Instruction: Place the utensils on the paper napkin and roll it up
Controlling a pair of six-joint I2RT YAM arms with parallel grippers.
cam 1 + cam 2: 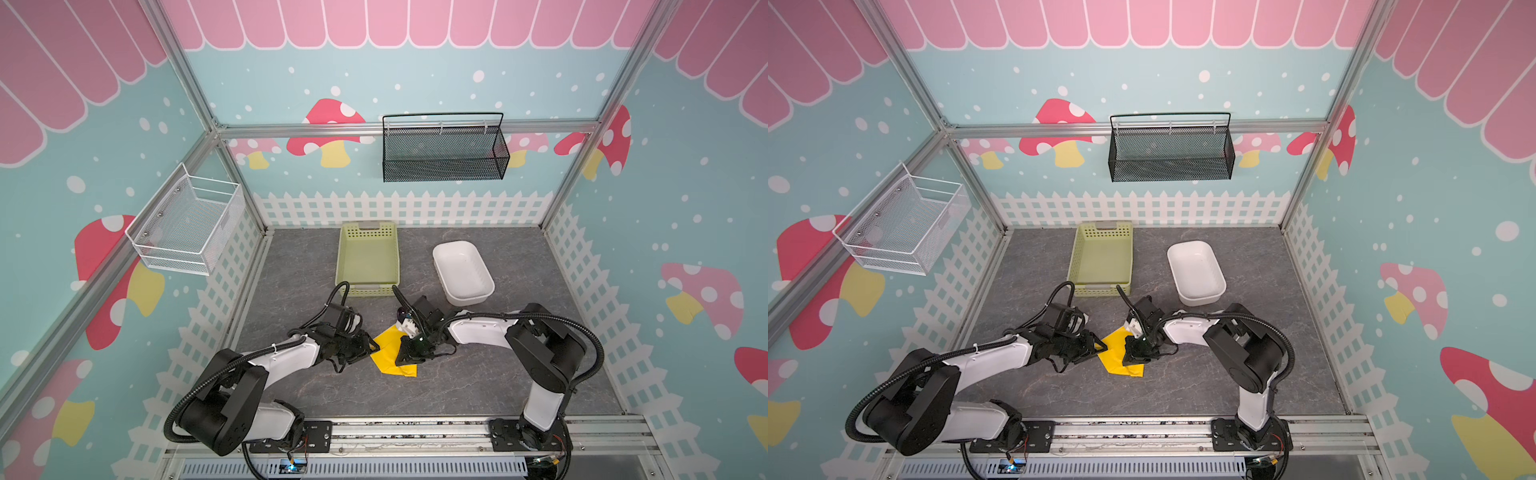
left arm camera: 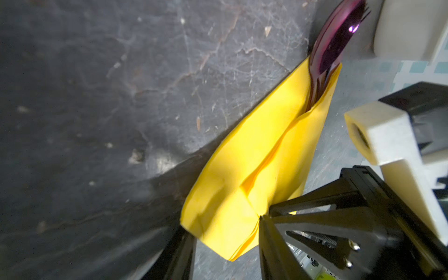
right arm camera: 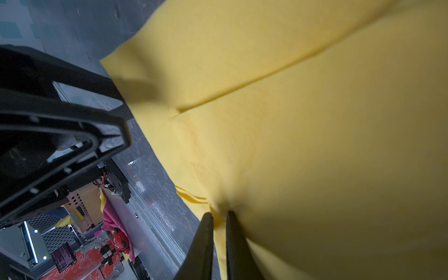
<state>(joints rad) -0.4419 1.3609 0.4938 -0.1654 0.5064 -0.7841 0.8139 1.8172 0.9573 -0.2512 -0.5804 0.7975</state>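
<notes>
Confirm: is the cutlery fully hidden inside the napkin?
No, in the left wrist view a shiny purple spoon head pokes out of one end of the folded yellow napkin.

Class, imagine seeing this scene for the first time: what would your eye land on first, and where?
The bright yellow paper napkin jumps out, lying folded at the middle of the grey table. In the left wrist view, a shiny purple utensil head pokes out of its end. The right gripper pinches a napkin edge.
</notes>
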